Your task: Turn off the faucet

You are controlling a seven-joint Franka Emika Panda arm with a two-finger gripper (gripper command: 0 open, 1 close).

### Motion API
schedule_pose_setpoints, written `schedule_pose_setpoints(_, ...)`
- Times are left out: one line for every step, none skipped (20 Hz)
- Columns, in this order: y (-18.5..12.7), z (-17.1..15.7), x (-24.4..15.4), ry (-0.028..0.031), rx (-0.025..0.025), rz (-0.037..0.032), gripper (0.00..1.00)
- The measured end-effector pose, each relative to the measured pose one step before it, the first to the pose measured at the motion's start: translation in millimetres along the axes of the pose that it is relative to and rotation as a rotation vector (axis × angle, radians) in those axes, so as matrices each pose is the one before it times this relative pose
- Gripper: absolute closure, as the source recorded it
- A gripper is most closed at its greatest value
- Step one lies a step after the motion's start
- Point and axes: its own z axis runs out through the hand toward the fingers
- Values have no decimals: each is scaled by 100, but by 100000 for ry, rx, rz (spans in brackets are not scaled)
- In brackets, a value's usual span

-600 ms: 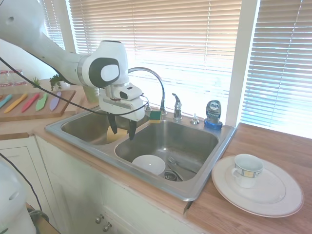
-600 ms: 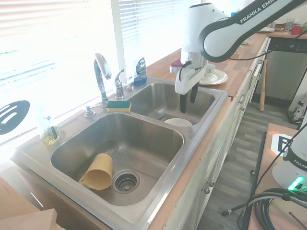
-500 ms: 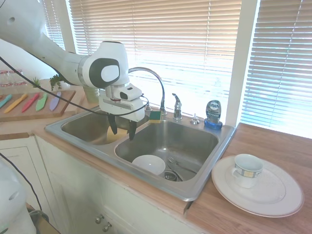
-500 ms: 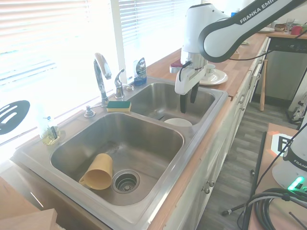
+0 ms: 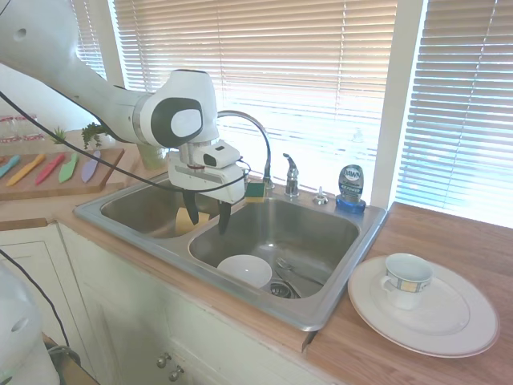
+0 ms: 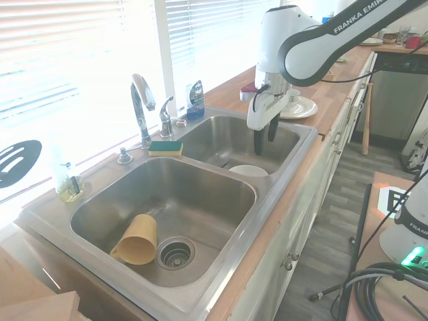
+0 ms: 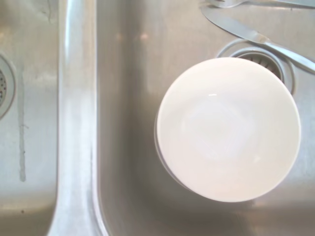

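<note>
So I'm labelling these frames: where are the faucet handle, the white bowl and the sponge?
faucet handle [image 5: 291, 175]: first exterior view, on the upright chrome lever.
white bowl [image 7: 228, 129]: wrist view, middle of its inside.
sponge [image 6: 165, 147]: second exterior view, on its green top.

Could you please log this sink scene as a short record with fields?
pincer: open, empty, hanging above the divider between the basins
faucet: gooseneck spout with lever handle at the back rim, untouched
bowl: white, in the basin beside the drain
cup: yellow, lying on its side in the other basin
sponge: on the rim by the faucet
</note>
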Motion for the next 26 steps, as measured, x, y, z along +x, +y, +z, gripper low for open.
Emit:
schedule_pose_setpoints(51, 50, 16, 39, -34, 26, 100)
schedule_pose_setpoints(9, 11, 5, 36, 34, -1, 100)
schedule_pose_setpoints(-1, -5, 7, 38, 41, 3, 100)
schedule_pose_setpoints(3, -4, 11, 34, 38, 18, 100)
schedule_pose_setpoints(9, -5, 20, 44, 48, 41, 100)
schedule_pose_setpoints(19, -6, 37, 58, 72, 79, 100)
schedule_pose_setpoints(20, -3, 45, 71, 99, 95, 100)
schedule_pose_setpoints(15, -7, 43, 102, 98, 66, 100)
schedule_pose_setpoints(15, -1, 37, 94, 51, 43, 100)
schedule_pose_setpoints(19, 4, 38, 69, 24, 64, 100)
schedule_pose_setpoints(31, 8, 39, 22, -19, 96, 100)
schedule_pose_setpoints(33, 11, 39, 4, -34, 93, 100)
schedule_pose_setpoints(30, 15, 35, -22, -25, 96, 100)
schedule_pose_setpoints(33, 14, 41, -20, -6, 117, 100)
schedule_pose_setpoints(27, 13, 34, -9, -13, 94, 100)
schedule_pose_setpoints(21, 15, 24, -17, -31, 69, 100)
schedule_pose_setpoints(19, 13, 22, -7, -31, 54, 100)
schedule_pose_setpoints(12, 8, 15, 9, -31, 20, 100)
schedule_pose_setpoints(0, 7, 6, 41, -22, -33, 100)
schedule_pose_setpoints(-4, 10, 7, 66, -19, -58, 100)
schedule_pose_setpoints(-4, 11, 7, 39, -11, -32, 100)
schedule_pose_setpoints(-2, 11, 6, 15, -8, -9, 100)
schedule_pose_setpoints(0, 6, 10, 29, 18, 7, 100)
schedule_pose_setpoints(-3, -10, 21, 102, 106, 28, 100)
schedule_pose_setpoints(-22, -39, 47, 308, 340, 47, 100)
schedule_pose_setpoints(-57, -83, 86, 616, 686, 61, 100)
